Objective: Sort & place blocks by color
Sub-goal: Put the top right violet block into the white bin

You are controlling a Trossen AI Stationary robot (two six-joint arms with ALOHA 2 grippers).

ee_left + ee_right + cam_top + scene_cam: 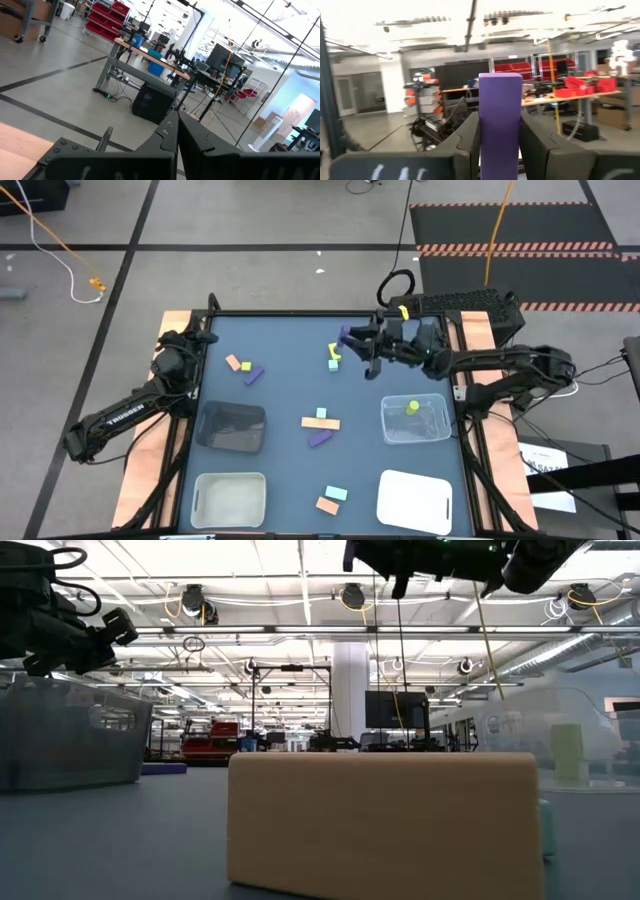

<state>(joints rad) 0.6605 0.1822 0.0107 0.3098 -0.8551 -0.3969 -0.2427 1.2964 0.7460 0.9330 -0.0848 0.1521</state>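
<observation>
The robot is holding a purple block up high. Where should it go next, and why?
Probably toward the bins on the right, which are on the holding arm's side. The right gripper is shut on the purple block above the table's far side. The clear bin already holds a yellow-green block.

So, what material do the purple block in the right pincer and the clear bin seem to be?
The purple block, held in the right pincer, looks like painted wood or dense foam: matte, even colour, no shine. The clear bin looks like thin plastic: see-through walls, glossy.
</observation>
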